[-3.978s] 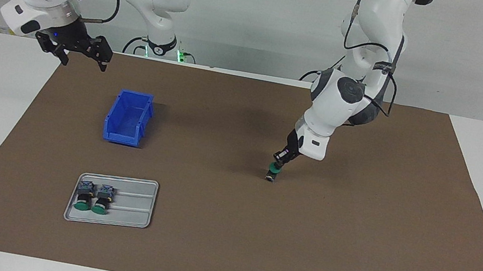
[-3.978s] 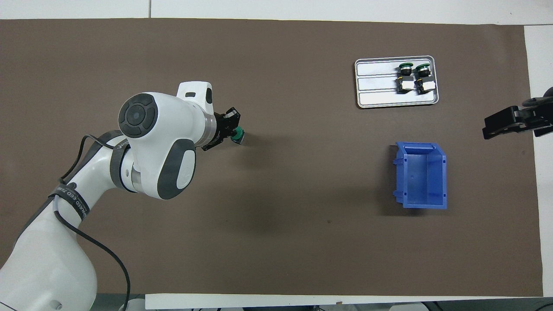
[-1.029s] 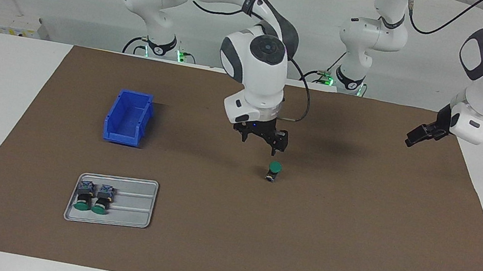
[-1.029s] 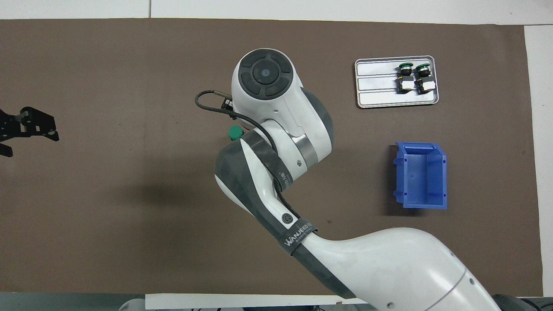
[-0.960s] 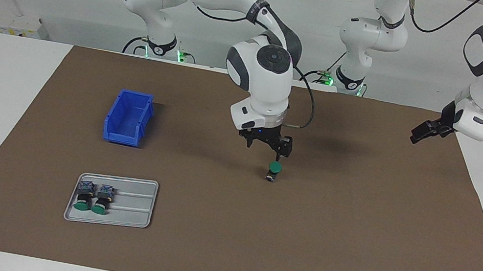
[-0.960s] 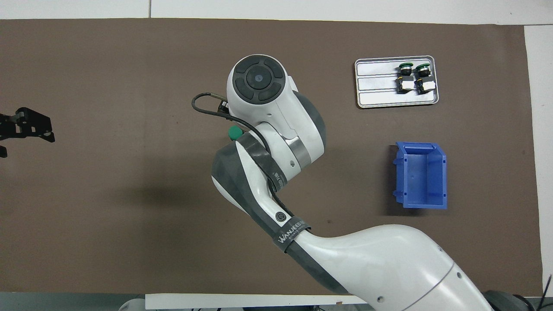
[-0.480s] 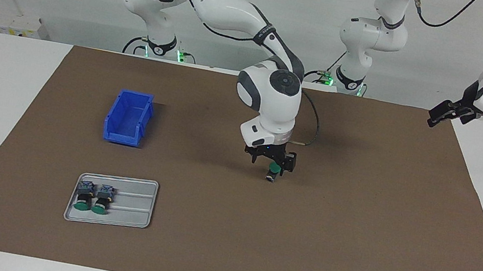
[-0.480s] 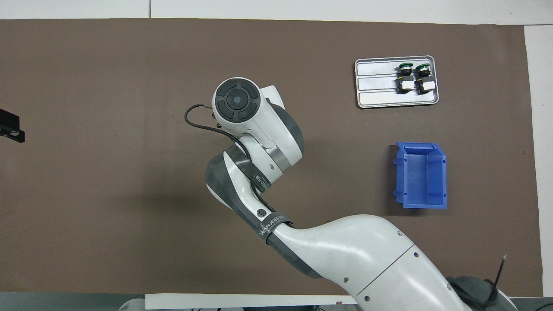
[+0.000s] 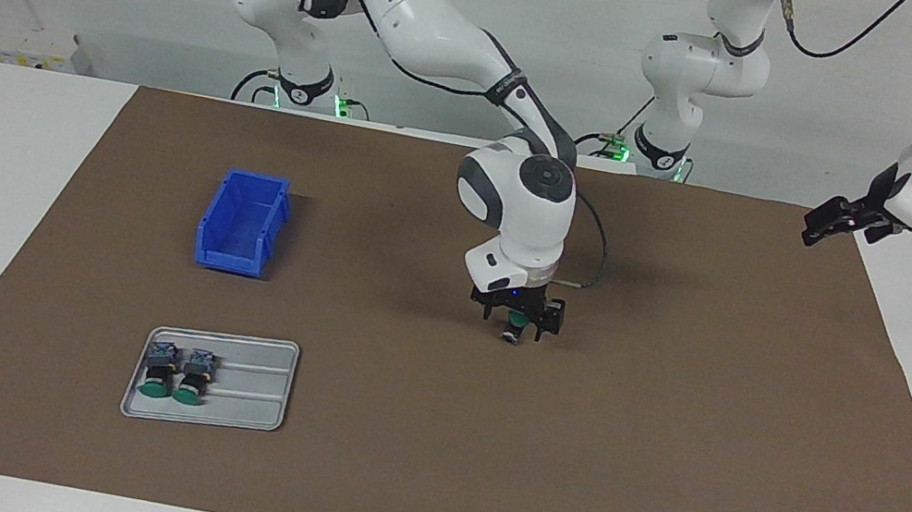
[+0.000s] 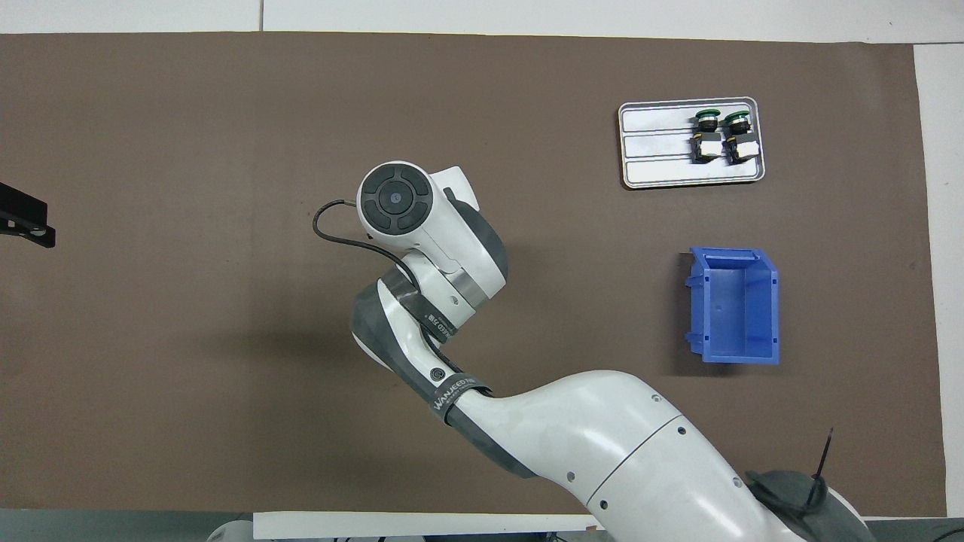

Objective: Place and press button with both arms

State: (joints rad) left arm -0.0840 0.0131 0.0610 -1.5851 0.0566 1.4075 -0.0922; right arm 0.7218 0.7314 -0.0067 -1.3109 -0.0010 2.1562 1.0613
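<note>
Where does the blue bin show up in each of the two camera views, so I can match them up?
Facing view: the blue bin sits in the left half of the picture, above the grey tray.
Overhead view: the bin sits near the right edge, below the tray.
Shared landmark: the grey tray holding two green-capped buttons, beside the bin and farther from the robots.

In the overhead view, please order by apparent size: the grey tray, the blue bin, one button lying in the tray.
1. Grey tray and blue bin: their outlines look about alike, so I do not rank them.
2. Button in the tray: clearly the smallest.
</note>
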